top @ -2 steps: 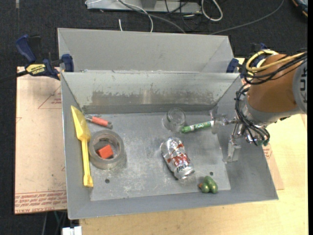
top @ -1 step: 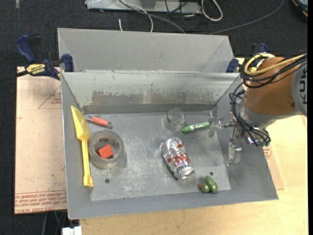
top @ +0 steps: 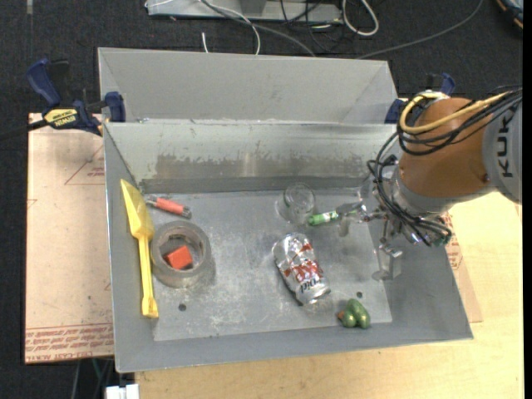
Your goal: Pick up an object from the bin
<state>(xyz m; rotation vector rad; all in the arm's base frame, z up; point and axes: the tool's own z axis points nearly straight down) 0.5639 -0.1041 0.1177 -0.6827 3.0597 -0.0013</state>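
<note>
The jaws hang over bare floor at the right of the bin point(top: 249, 152); open or closed, I cannot tell. Nearest lie a crushed soda can point(top: 301, 269), left, and a small green toy point(top: 355, 314), nearer the front.

Gripper point(top: 385, 260) low over bare floor at the right side of the grey metal bin point(top: 249, 306).
Nearest on its left, a crushed red-and-white drinks can point(top: 301, 268); near it towards the front wall, a small green lump point(top: 355, 314); to its back left, a green marker point(top: 324, 218) beside a clear cup point(top: 298, 199). Well apart at far left: tape roll point(top: 204, 264) around an orange block point(top: 177, 258), yellow scraper point(top: 140, 248), red-handled tool point(top: 166, 205).
</note>
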